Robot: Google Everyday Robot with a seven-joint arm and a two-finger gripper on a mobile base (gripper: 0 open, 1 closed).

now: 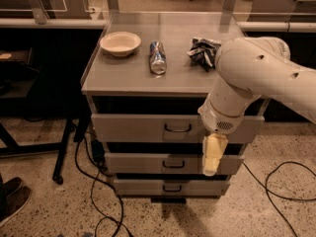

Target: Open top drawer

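The top drawer [143,128] is the widest grey front of three, with a small dark bar handle [177,128] at its centre. It stands slightly forward of the cabinet body, with a dark gap above it. My gripper [211,157] hangs from the white arm [247,78] in front of the drawers, to the right of the top handle and a little below it, over the middle drawer's [148,163] right part. It shows as one cream-coloured piece pointing down and touches no handle.
On the cabinet top [123,75] lie a cream bowl [120,43], a can on its side [157,57] and a crumpled dark bag [203,52]. The bottom drawer [163,187] sits lowest. Black cables [281,181] run on the floor at both sides. A shoe [12,199] shows at bottom left.
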